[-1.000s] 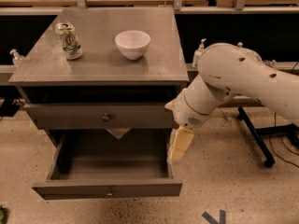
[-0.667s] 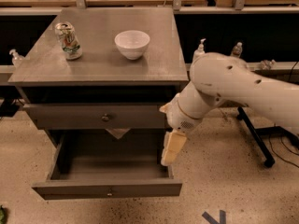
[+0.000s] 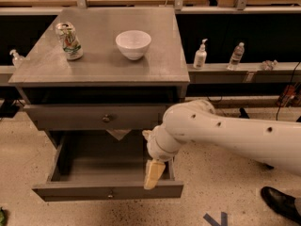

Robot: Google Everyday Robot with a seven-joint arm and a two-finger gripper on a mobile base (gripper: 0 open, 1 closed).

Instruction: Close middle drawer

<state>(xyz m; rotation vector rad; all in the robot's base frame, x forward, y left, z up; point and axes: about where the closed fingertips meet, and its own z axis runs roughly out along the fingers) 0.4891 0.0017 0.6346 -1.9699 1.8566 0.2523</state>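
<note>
Grey middle drawer [image 3: 106,171] stands pulled out; end effector [image 3: 153,174] hangs at its front right corner, whether spread or pressed together I cannot tell.

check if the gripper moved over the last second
Yes. Against the open middle drawer, which stays put, the gripper has shifted left and down, from beside the drawer's right wall to over the right end of its front panel.

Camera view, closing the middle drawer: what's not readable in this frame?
- The gripper hangs at the right end of the front of the middle drawer: contact with the panel cannot be told from this single view.
- Drawer's inner right corner: hidden by the arm.
- Whatever sits below the open drawer: hidden by its box.
- Arm's base: cut off by the right edge.
</note>
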